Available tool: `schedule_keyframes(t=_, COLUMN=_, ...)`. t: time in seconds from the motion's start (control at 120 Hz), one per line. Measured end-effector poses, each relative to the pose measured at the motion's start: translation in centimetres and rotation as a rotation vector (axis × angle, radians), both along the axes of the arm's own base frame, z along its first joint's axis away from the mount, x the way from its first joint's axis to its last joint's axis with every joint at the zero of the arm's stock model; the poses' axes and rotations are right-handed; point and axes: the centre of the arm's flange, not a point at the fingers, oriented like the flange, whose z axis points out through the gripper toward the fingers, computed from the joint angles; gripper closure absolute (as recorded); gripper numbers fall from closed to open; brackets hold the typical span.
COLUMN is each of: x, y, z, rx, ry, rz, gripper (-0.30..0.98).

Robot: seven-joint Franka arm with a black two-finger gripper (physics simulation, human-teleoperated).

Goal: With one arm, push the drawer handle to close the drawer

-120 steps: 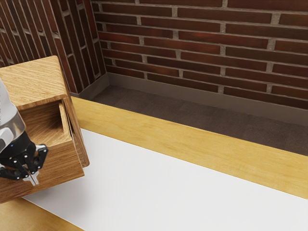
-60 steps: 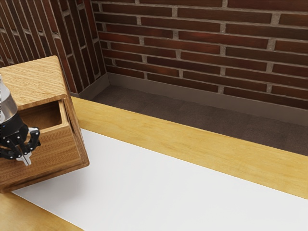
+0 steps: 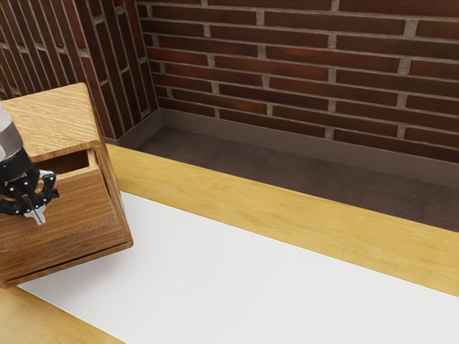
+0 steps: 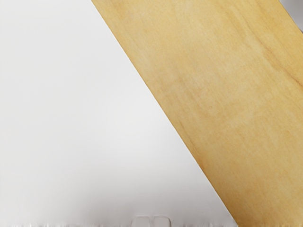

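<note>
In the exterior view you have one gripper (image 3: 36,216), one wooden cabinet (image 3: 54,118) and one drawer (image 3: 82,215), all at the exterior view's left. Your drawer sits in the cabinet, still partly open: a dark gap shows above its front, beneath the cabinet's top. A small dark part of the handle (image 3: 56,193) juts from that front, just beside your gripper; you can't tell from here whether the two touch. Your gripper's fingers are closed together, with nothing between them. Under the cabinet you have one white mat (image 3: 251,272) on one pale wooden table (image 3: 301,226). Past the table come a dark floor (image 3: 287,165), a grey skirting (image 3: 251,127) and two brick walls (image 3: 287,54) meeting in a corner. The drawer's front stands inside the cabinet's side edge, and the mat runs off from there toward the exterior view's right, giving you a broad flat stretch beside the cabinet. In the wrist view, your gripper (image 4: 151,221) shows two pale fingertips side by side, close together. The mat and the table's wood meet along one straight edge running away from them, and a little grey shows past the table's far edge.
</note>
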Motion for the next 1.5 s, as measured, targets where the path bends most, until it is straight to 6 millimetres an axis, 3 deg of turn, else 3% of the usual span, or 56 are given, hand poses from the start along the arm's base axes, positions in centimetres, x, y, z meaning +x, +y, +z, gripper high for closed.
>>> schedule_keyframes(t=0.683, x=3.4, y=6.5, z=-1.1, rx=0.005, ry=0.007, rz=0.028, gripper=0.79)
schedule_keyframes(t=1.05, x=4.0, y=6.3, z=-1.4, rx=0.013, ry=0.010, rz=0.015, gripper=0.79)
schedule_keyframes(t=1.117, x=4.0, y=4.9, z=-0.9, rx=0.013, ry=0.005, rz=-0.005, gripper=0.79)
schedule_keyframes(t=1.233, x=3.5, y=0.7, z=1.4, rx=0.010, ry=-0.009, rz=-0.040, gripper=0.79)
schedule_keyframes(t=1.35, x=3.5, y=-7.1, z=4.9, rx=0.058, ry=-0.006, rz=-0.046, gripper=0.79)
schedule_keyframes(t=1.425, x=5.6, y=-12.5, z=7.7, rx=0.075, ry=-0.021, rz=-0.048, gripper=0.78)
schedule_keyframes(t=1.5, x=7.9, y=-15.7, z=11.0, rx=0.068, ry=-0.039, rz=-0.011, gripper=0.72)
